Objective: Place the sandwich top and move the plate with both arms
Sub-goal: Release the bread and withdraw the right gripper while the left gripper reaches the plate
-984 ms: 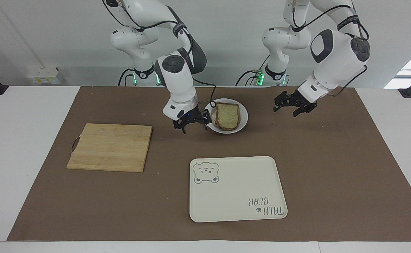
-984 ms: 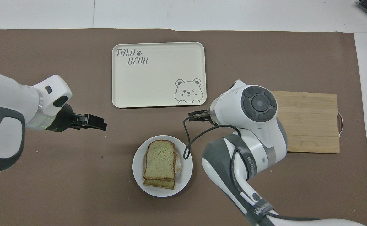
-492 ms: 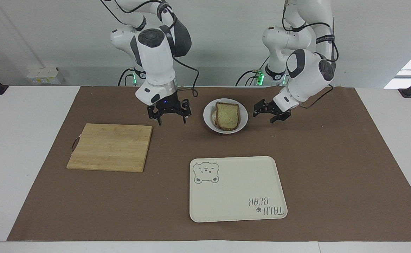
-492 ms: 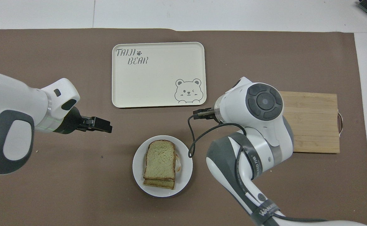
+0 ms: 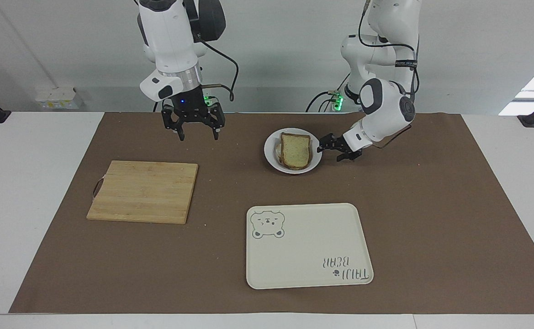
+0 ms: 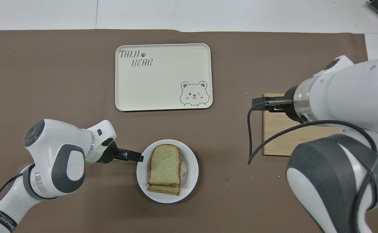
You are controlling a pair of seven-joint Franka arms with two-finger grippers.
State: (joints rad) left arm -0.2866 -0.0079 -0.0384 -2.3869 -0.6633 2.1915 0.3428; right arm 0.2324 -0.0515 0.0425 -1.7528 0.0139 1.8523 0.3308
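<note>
Sandwich closed up on the plate — carrying it comes next, I'd guess.
The plate sits on the table nearer the robots than the tray, stiff, likely slippery, best taken by its rim; the sandwich top is soft and loose, its filling mostly hidden. Left gripper beside the rim, right gripper raised, both fingers open.

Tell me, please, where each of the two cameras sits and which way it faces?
Facing view: high across the table, looking at the robots; both arms show, cut off at the top, left gripper open by the plate, right gripper open, raised over the mat.
Overhead view: above the robots' end, looking steeply down; arms enter from below, left gripper at the plate.
Both share plate, sandwich top, tray and board.
</note>
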